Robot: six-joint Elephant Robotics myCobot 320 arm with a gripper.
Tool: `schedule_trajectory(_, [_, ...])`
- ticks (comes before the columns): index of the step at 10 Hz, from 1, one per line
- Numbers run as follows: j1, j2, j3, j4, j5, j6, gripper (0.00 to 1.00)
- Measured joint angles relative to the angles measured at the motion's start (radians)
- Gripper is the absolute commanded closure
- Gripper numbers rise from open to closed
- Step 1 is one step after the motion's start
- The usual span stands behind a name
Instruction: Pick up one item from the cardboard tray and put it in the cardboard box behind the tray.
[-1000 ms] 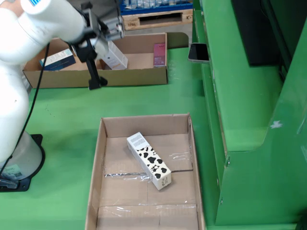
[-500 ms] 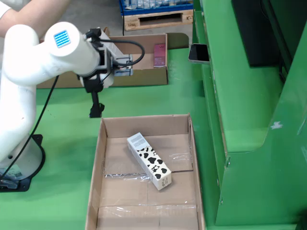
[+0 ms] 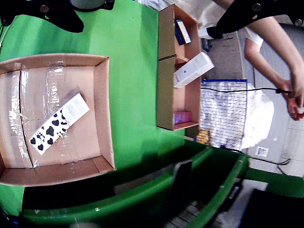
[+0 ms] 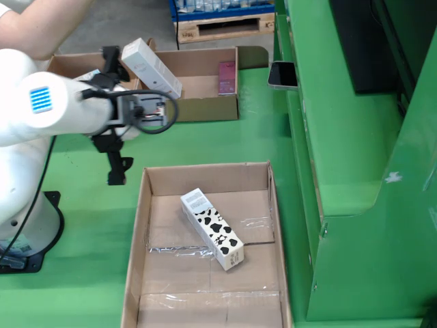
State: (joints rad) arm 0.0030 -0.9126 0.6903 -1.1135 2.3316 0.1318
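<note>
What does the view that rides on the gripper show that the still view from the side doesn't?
Only the gripper view: a dark blue packet at one end of the cardboard box, and a white bundle beyond it.
Only the side view: the white robot arm and a wooden pallet.
Both: the cow-patterned carton lying in the cardboard tray, plus a white box and a pink item in the cardboard box.

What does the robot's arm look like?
In the side view the arm is a fat, smooth white tube with a little square of blue stripes on it. A black cable loops beside its dark wrist, and the gripper is black with short chunky fingers.
</note>
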Motion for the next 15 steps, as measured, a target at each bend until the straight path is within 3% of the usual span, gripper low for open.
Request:
schedule_trajectory(6, [-0.278,0.216,0.288,-0.273,0.003,-0.265,0.00])
schedule_trajectory(11, [-0.423,0.216,0.522,-0.512,0.003,-0.268,0.00])
schedule_trajectory(15, [-0.425,0.216,0.534,-0.689,0.003,-0.268,0.00])
